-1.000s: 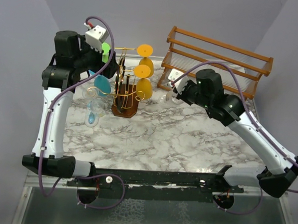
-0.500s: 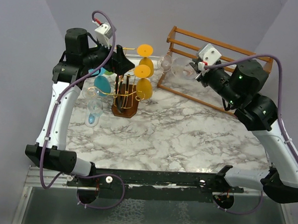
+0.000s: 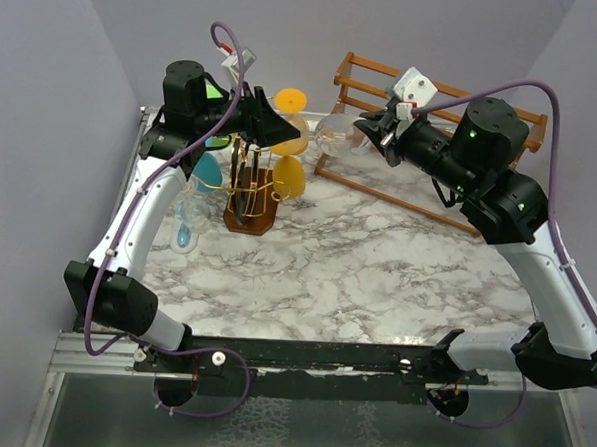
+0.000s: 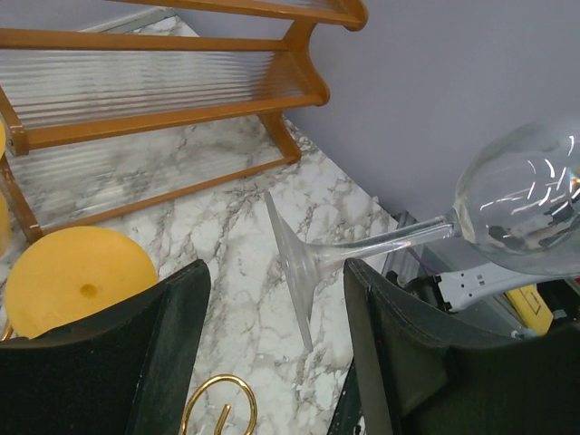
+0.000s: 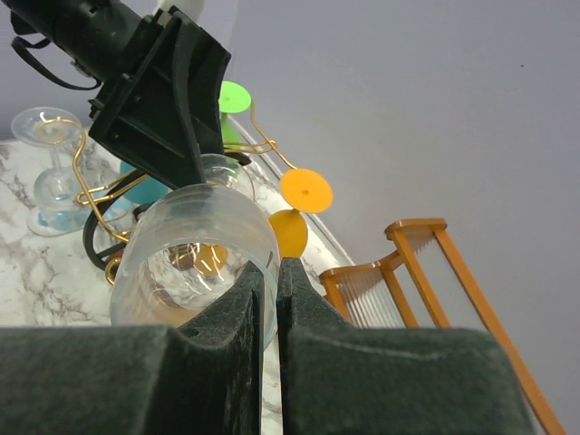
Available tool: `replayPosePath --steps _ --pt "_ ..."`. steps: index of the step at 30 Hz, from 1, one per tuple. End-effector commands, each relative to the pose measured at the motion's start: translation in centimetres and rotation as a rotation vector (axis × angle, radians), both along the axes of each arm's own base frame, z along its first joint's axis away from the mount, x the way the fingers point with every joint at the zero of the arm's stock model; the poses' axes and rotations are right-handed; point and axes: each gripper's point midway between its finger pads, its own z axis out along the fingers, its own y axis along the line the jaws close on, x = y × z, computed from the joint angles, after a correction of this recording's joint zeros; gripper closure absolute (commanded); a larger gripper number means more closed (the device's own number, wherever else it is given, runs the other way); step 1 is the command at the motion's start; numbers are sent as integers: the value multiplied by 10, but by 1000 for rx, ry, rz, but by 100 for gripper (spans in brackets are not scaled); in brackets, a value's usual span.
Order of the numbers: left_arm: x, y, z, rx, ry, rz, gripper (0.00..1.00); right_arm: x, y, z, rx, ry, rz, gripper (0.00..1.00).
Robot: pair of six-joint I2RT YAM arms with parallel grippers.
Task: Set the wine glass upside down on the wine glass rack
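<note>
Clear glass, long-stemmed: the wine glass [image 3: 335, 135] lies on its side in mid-air at the upper centre of the overhead view. Its foot points toward the left of the frame, and it is not on any rack. The right gripper [image 5: 269, 272] is clamped on the rim of the bowl and carries the whole weight. The left gripper [image 4: 274, 276] stands with jaws apart either side of the round foot, and no contact is visible.

The thin gold wire rack with scroll arms on a dark wooden base [image 3: 249, 206] sits just below and left of the glass. It already holds yellow stemmed glasses [image 3: 291, 178] bowl-down and a teal one [image 3: 205, 169].

Risks, as judged:
- If the rim is released before the left jaws have a firm hold, the glass drops onto the marble tabletop [image 3: 356, 277].
- A thin foot held edge-on may slip or twist between the pads.
- Swinging the glass upright could knock the yellow glasses close by.

Not determinable:
- Which scroll arm is free, because the left arm covers the rack top from overhead.
- The far side of the bowl, which runs off the right edge of the left wrist view.
- The true gap at the foot
</note>
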Motion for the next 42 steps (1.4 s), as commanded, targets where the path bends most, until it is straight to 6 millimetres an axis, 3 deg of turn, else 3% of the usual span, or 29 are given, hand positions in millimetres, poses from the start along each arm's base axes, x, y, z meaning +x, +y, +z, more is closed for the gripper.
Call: replayPosePath --steps 1,8,30,40,42 --pt "-12 -6 11 -55 -12 -64 40 -10 7 15 59 -2 53 99" --pt "-15 -7 4 -59 24 -86 58 -5 6 12 58 3 33 99" --pt "-18 -4 1 -35 4 -64 65 -2 -10 11 48 -34 -41 99" --pt "-20 -4 -1 -32 0 -70 89 0 -7 6 38 -28 -33 99" --pt "-23 -5 1 -47 -15 -85 97 1 -5 4 36 -24 -31 99"
